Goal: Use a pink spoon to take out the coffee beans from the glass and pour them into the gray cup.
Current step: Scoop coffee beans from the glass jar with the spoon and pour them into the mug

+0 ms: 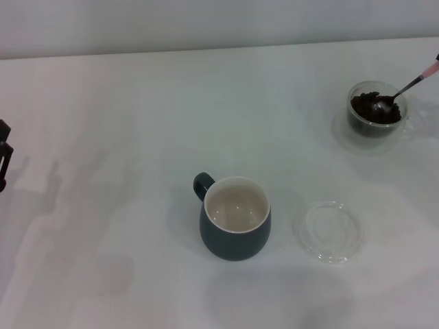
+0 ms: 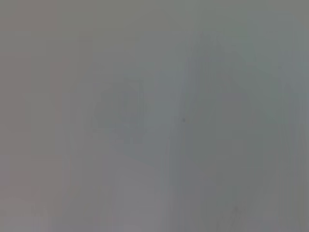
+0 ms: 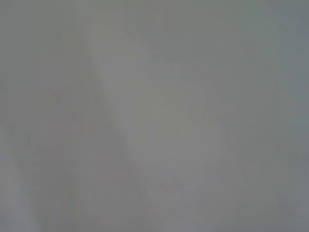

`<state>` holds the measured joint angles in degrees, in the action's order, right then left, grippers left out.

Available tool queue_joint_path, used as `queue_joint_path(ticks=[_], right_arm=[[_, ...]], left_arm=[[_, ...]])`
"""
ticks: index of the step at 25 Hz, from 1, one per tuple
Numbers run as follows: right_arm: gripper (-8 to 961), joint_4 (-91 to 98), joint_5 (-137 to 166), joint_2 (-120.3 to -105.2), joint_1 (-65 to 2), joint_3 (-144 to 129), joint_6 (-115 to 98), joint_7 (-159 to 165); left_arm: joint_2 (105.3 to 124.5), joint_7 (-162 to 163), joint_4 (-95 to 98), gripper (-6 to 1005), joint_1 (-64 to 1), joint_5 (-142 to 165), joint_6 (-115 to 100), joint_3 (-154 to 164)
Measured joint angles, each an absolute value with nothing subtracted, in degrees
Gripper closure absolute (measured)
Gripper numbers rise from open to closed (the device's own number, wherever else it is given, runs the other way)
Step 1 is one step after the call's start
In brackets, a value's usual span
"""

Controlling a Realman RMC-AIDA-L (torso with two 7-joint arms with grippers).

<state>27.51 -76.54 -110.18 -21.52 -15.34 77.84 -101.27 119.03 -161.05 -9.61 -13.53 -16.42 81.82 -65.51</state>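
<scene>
one gray cup (image 1: 235, 227), one glass (image 1: 376, 117), one pink spoon (image 1: 403, 90)

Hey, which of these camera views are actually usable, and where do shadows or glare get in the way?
Head view: sharp and evenly lit, showing the gray cup, the glass and the pink spoon; soft arm shadows fall across the table at lower left, and the flat clear dish is faint against white. Left wrist and right wrist views: featureless gray blur, nothing identifiable.

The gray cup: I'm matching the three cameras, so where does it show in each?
Head view: the gray cup stands low in the middle, the flat clear dish on its right.
Left wrist view: not in it.
Right wrist view: not in it.
Shared landmark: none.
</scene>
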Motion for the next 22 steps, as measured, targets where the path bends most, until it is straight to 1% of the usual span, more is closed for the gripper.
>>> queue_joint_path(ticks=[7,15,19,22], right_arm=[[801,27.0,-77.0,-110.64,-21.6,-15.5,76.0,-94.3],[801,26.7,-76.8,-110.73,-21.2,-15.5,73.1,-83.4],[800,26.2,-76.6,-110.68,-20.8,-15.4,71.5,-78.8],[800,24.6,-76.9,-110.22,-20.6,-15.0,71.0,-75.7]], left_arm=[[118.91,-161.1,-9.5,481,-13.6,-16.7,81.8,-65.7],[118.87,-161.2,-9.3,481,-14.2,-16.7,81.8,-65.8],[118.83,-161.2,-9.3,481,-14.2,-16.7,81.7,-65.8],[118.82,-161.2,-9.2,481,-14.2,-16.7,81.6,-65.8]])
